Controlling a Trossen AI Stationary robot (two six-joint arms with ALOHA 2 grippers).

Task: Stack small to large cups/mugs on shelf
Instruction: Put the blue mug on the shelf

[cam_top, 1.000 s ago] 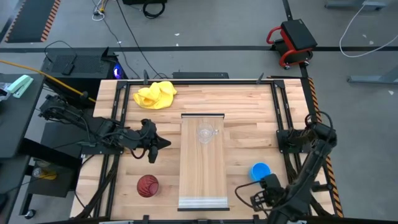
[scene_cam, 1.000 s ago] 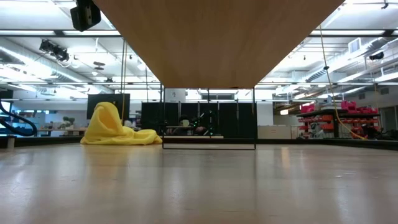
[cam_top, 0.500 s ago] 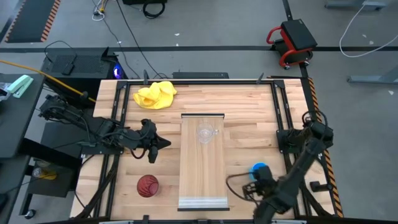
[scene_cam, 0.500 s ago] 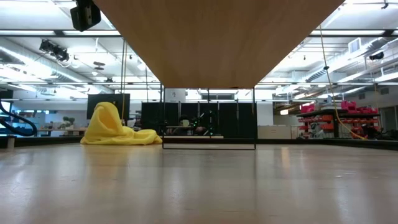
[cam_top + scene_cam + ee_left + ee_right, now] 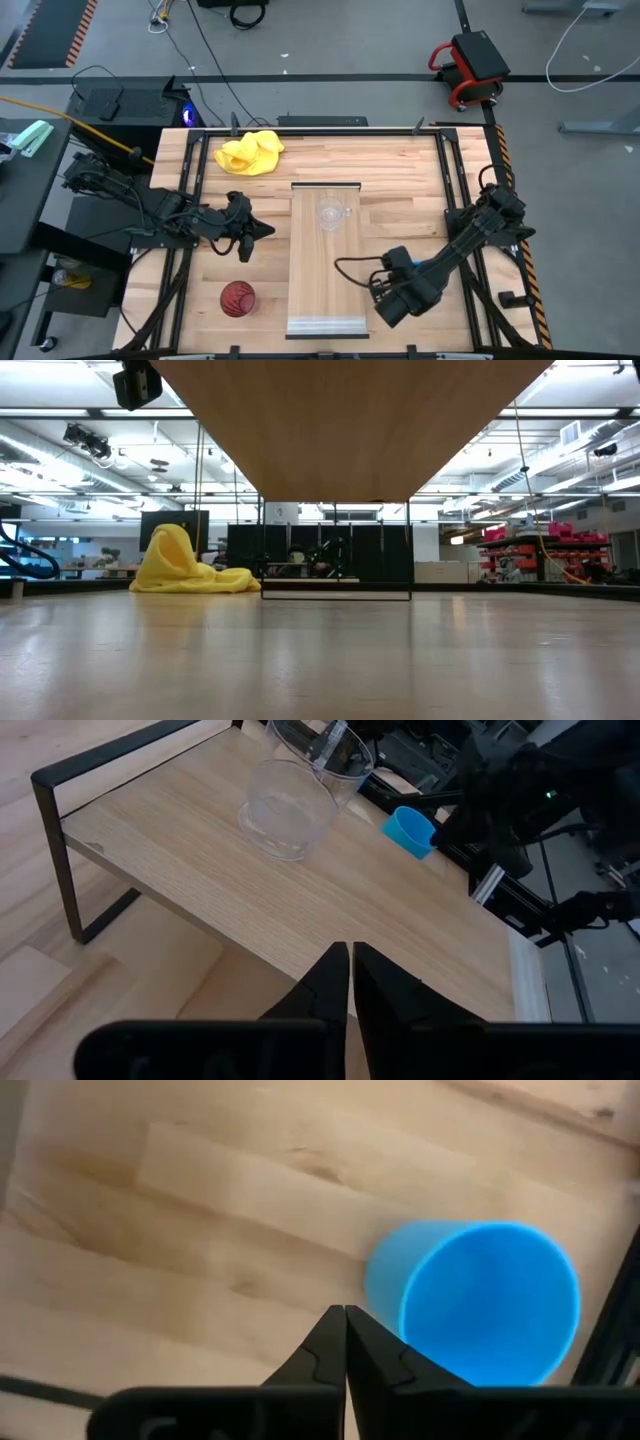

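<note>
Nearest the front edge of the desk (image 5: 400,190), the dark red ribbed cup (image 5: 237,298) stands upright on the left side, round and ridged from above, well apart from the shelf (image 5: 325,285).

The right claw (image 5: 398,293) hangs low over the desk just right of the shelf's near half, its arm reaching in from the right edge. From above it hides the blue mug. The right wrist view shows the fingers (image 5: 345,1342) pressed together, tips touching, with the blue mug (image 5: 475,1302) just beyond them: a bright blue cylinder standing on bare wood, its round mouth facing the camera, no handle visible from here.

The left claw (image 5: 243,228) hovers left of the shelf at about mid-length, fingers (image 5: 345,982) likewise closed on nothing.

The shelf is a long light-wood plank raised on a thin dark metal frame, with a pale lip at its near end. On its far half stands the clear glass mug (image 5: 331,215), upright and transparent, its handle turned to the right.

Farthest back, a crumpled yellow cloth (image 5: 249,152) lies on the desk near the rear left corner.
</note>
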